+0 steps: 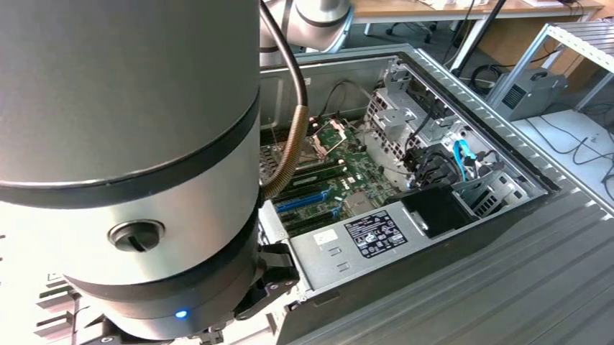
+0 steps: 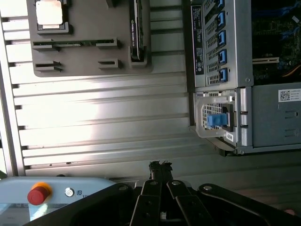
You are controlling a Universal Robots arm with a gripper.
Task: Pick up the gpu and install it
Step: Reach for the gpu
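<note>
Progress is nil so far, as I judge it. The thin black rectangular gpu card (image 2: 136,28) stands on edge in a slot of the grey moulded holder tray (image 2: 84,61). That tray lies on the ribbed silvery metal bench (image 2: 103,113), near the open grey computer case (image 2: 240,56). The dark fingers (image 2: 156,172) are clenched together on nothing, over bare bench and well apart from the card. Inside the case, the blue expansion slots (image 1: 305,197) on the green motherboard (image 1: 360,176) show no card in them. Neither the pick-up nor the seating is done yet.
</note>
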